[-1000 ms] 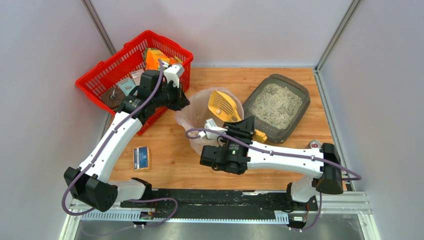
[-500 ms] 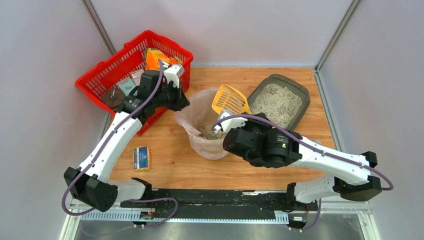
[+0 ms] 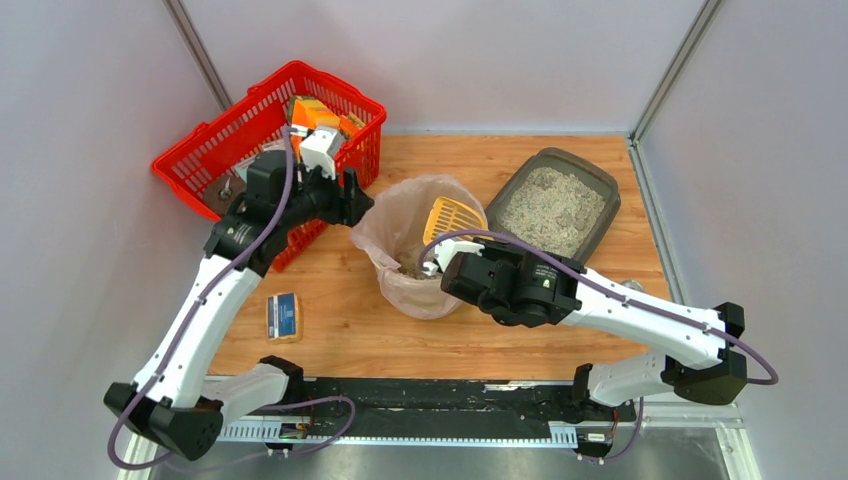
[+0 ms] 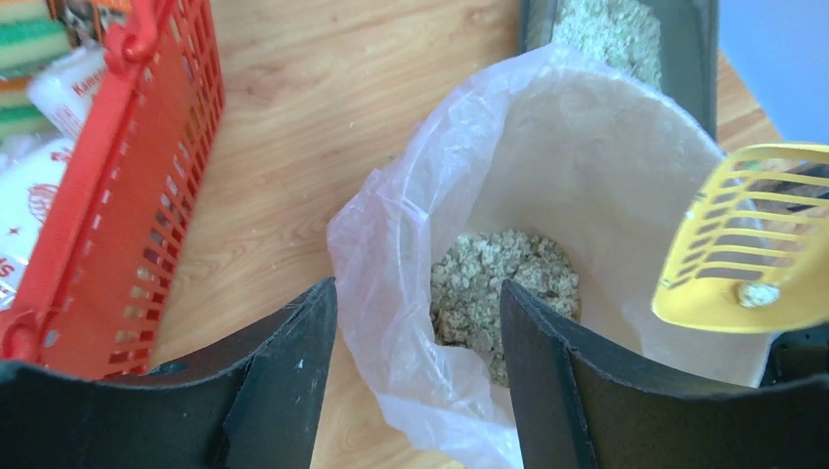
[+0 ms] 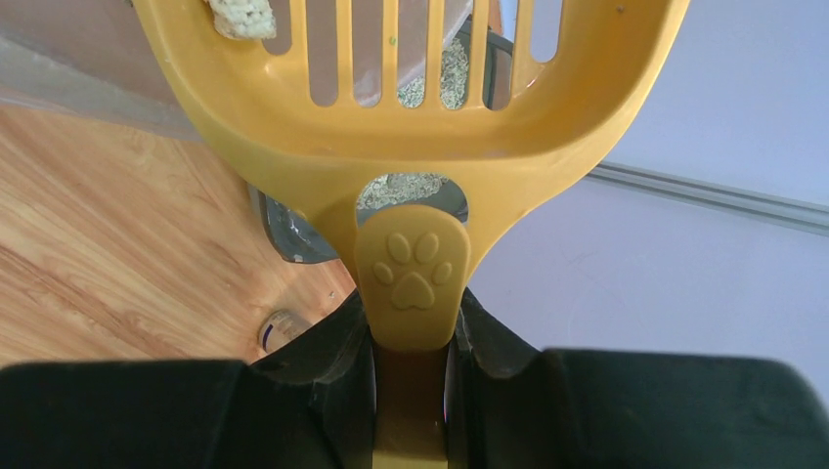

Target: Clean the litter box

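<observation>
- Litter box [image 3: 609, 205]: shallow dark grey tray in the upper right of the overhead frame, at the far right of the wooden table [image 3: 340, 322]. It lies flat, just right of the bin. The right arm crosses in front of its near corner.
- Litter [image 3: 550, 205]: pale grey-beige gravel covering the tray floor.
- Bin [image 3: 375, 235]: round, beige, lined with a clear plastic bag. It stands in the centre of the overhead frame, between the basket and the litter box. A heap of litter [image 4: 503, 283] lies at its bottom.
- Litter scoop [image 3: 455, 215]: yellow and slotted, with a paw print on the handle. It hangs over the right side of the bin's mouth. One small clump [image 4: 751, 293] sits in its bowl.
- Right gripper [image 5: 411, 332]: clenched on the scoop's handle, one finger on each side. Seen from overhead it is just below the bin's right rim.
- Left gripper [image 4: 415, 391]: released, with the fingers [image 4: 283, 381] spread wide. It hovers at the bin's left rim. The bag's edge shows in the gap between them, not pinched.
- Shopping basket [image 3: 235, 112]: red mesh, in the upper left of the overhead frame and tilted against the wall. It holds an orange package [image 3: 310, 108] and other small packs. The left arm reaches across its near corner.
- Small pack [image 3: 283, 316]: blue and tan, lying flat on the table at lower left, well apart from the bin.
</observation>
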`<state>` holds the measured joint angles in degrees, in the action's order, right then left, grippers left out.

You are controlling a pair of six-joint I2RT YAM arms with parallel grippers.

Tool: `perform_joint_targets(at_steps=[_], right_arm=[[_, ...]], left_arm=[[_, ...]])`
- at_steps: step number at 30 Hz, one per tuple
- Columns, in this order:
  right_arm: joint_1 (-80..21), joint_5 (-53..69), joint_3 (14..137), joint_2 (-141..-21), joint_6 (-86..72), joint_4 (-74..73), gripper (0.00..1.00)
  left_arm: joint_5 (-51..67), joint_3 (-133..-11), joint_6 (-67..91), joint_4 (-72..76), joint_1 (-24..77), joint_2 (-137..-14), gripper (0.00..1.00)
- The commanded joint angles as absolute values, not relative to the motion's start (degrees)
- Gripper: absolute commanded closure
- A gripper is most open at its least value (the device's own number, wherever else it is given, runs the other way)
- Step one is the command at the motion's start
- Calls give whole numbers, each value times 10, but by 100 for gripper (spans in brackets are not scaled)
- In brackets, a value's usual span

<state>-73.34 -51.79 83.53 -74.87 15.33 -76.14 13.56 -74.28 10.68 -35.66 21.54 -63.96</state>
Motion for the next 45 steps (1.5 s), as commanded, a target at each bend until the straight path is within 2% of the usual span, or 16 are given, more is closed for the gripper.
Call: perform_joint_targets(at_steps=[1,10,13,20,27,30,31,33,34,35,38,41,42,44,45], right_arm=[[-716,-495,851,-747,179,-773,100],[-711,-483,886,-744,207,-753,100],[-712,-481,882,-743,215,-741,100],[-712,-459,878,-731,227,-722,100],[-715,-435,871,-715,250,-700,100],[-718,-433,865,-712,255,-688,100],[-718,-434,863,-711,254,-685,100],[-717,-439,858,-710,254,-674,100],[-718,-443,854,-707,255,-664,99],[-717,-452,846,-706,256,-658,96],[-716,-461,823,-692,262,-622,87],[-715,-463,800,-672,274,-578,73],[-713,-465,788,-661,277,-569,64],[-708,-462,779,-652,280,-544,60],[-706,-462,770,-643,281,-538,52]], left_arm=[[174,-711,94,-272,209,-588,31],[496,-690,191,-127,210,-636,30],[516,-668,233,-74,211,-644,30],[550,-672,259,-69,236,-700,30],[533,-673,258,-80,259,-728,31],[540,-664,280,-51,264,-736,42],[541,-661,289,-41,265,-739,59],[543,-654,313,-22,265,-744,74],[541,-653,318,-24,265,-753,90],[542,-655,327,-22,265,-757,97],[541,-650,348,-16,265,-772,100],[536,-646,358,-9,265,-775,100],[534,-647,358,-13,265,-776,100],[532,-646,359,-16,265,-778,100],[533,-647,359,-16,266,-780,100]])
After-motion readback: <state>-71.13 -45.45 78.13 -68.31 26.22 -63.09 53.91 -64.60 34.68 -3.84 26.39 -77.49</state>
